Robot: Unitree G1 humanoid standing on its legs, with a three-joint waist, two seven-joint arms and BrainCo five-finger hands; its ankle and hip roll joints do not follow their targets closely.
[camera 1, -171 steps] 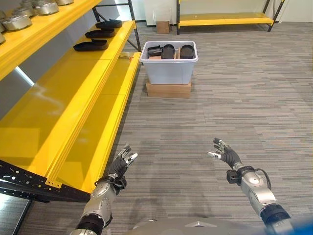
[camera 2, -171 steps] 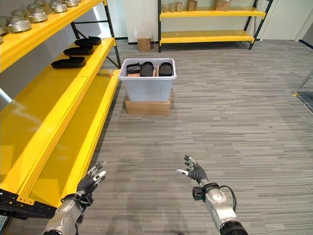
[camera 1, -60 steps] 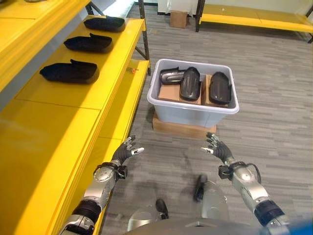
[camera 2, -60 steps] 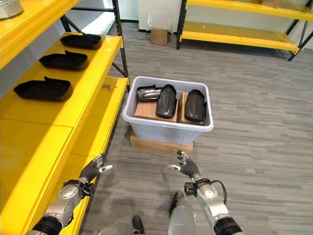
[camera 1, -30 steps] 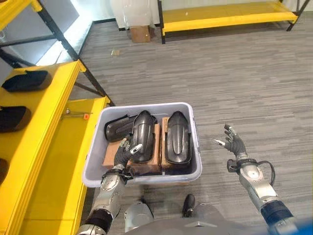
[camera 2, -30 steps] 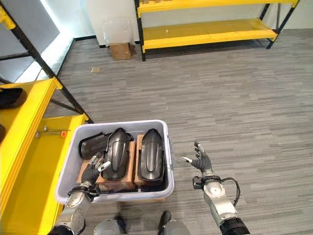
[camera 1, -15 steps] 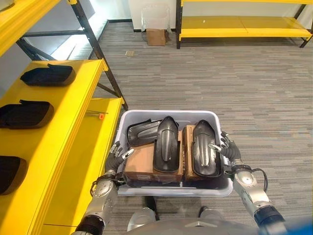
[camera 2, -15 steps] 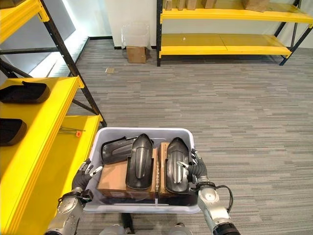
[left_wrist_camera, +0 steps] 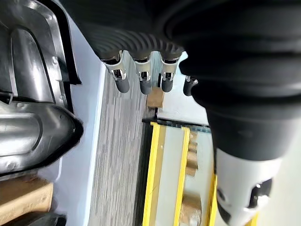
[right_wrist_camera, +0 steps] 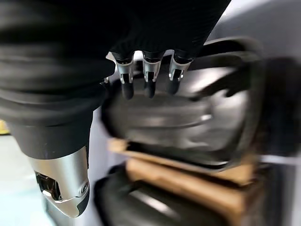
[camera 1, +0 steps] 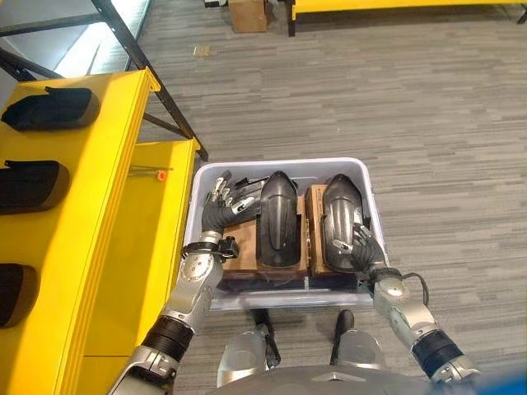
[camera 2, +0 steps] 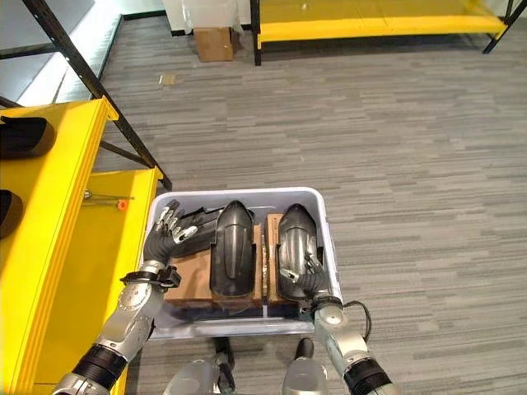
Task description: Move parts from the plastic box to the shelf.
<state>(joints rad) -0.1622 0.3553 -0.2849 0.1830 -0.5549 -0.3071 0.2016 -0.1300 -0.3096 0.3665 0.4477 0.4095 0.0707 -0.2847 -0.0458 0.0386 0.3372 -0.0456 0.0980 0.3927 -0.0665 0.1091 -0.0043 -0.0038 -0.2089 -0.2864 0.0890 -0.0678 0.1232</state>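
Above the plastic box (camera 1: 370, 216), both hands are spread: right hand (camera 1: 363, 248) moves just over the right part (camera 1: 339, 220); left hand (camera 1: 224, 202) hovers beside the lengthwise middle part (camera 1: 277, 218).

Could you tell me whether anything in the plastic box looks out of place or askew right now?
One black part lies askew at the plastic box's far left corner, angled and partly under the left hand, while the other two parts lie straight, side by side, on cardboard boxes.
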